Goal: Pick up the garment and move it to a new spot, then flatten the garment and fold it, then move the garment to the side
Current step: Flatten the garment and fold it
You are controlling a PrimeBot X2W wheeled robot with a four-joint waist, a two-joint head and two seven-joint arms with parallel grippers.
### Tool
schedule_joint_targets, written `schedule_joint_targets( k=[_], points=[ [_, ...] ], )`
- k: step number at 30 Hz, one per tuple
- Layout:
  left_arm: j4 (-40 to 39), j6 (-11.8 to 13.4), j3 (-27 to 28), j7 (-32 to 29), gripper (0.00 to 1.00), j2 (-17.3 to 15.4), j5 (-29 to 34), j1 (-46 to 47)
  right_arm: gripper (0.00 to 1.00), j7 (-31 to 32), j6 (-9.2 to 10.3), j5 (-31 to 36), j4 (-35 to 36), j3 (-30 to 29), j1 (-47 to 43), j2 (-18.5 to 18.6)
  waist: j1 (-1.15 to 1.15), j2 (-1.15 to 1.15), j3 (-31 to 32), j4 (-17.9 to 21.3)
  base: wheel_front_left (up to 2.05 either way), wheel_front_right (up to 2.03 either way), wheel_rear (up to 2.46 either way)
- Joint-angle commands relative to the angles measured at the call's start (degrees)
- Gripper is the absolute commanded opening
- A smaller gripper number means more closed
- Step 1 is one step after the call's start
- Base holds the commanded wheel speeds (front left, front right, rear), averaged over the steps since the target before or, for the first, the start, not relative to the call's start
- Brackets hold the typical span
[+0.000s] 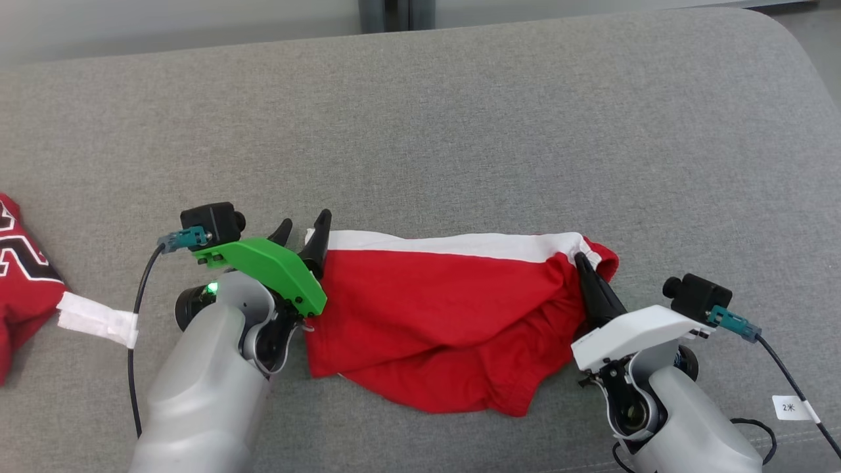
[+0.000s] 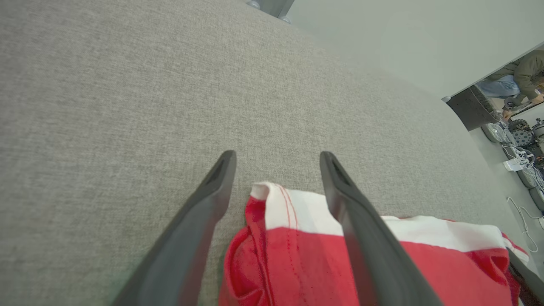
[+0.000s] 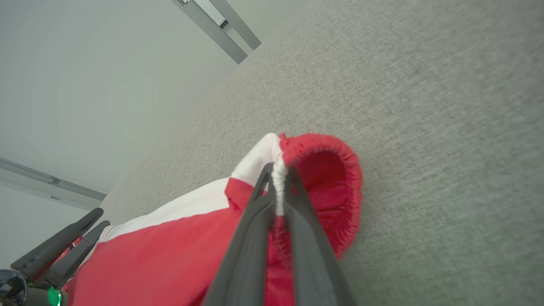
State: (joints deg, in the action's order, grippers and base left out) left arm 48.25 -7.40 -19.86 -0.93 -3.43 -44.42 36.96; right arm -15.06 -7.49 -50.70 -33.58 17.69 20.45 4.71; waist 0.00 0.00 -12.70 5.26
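Head view high, facing down, wrist views low and close along left pincer (image 2: 277, 156) and right pincer (image 3: 279, 169), all sharing red shorts (image 1: 447, 315).

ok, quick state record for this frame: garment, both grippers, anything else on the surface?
surface: grey fabric
garment: red with a white band, lying rumpled, not yet flat
left gripper: open, fingers either side of the garment's left white corner
right gripper: shut on the garment's gathered right corner
other: second red garment at the far left edge, white tape strip beside it
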Motion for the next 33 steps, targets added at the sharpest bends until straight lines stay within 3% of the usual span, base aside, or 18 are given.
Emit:
schedule_joint_targets(
  k=[1,12,33],
  points=[
    [1.2,-0.1,-0.1,-0.8,1.0,-0.4,-0.6,1.3,0.0,-0.1,0.0,0.5,0.1,-0.2,0.6,-0.1,0.0,0.0,-0.8,0.5,0.0,0.0,0.0],
    [6.1,-0.1,-3.2,-5.1,1.0,-0.3,-1.4,4.8,0.0,-0.1,0.0,-0.2,-1.4,-2.0,0.3,-1.1,0.0,0.0,-1.0,0.1,0.0,0.0,0.0],
    [-0.8,0.0,-7.8,-10.6,1.0,-0.9,-5.0,1.0,0.0,-0.1,0.0,1.0,-3.9,-3.2,-0.5,-1.6,0.0,0.0,1.1,-2.6,0.0,0.0,0.0]
  ],
)
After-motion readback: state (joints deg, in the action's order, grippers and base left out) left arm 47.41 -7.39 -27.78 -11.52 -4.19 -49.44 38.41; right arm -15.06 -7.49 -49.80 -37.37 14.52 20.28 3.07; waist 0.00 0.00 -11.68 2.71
